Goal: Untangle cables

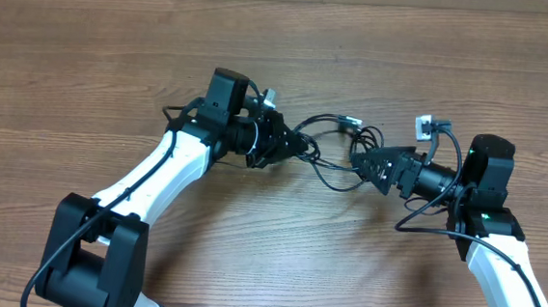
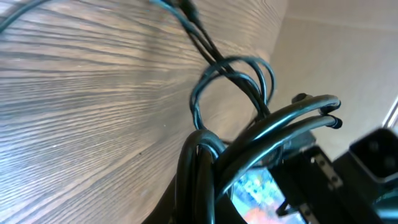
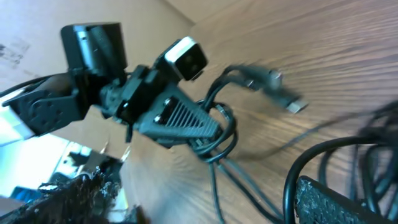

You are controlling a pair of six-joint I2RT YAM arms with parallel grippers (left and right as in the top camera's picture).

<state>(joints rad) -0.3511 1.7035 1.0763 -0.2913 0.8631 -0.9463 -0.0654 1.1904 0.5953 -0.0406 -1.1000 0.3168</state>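
In left gripper, above tbl [image 1: 88,53]: 1 cable tangle [image 1: 326,126]

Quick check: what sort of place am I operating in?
Probably a robotics lab bench: a wood-grain table, a left arm and right arm, and tangled cables between them.

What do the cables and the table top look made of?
Cables: thin black cords in a smooth, slightly glossy jacket, likely rubber or soft plastic. Light streaks run along them and they bend in tight loops.
Table top: brown wood grain with a matte finish. It could be solid wood or printed laminate; the look does not settle which.
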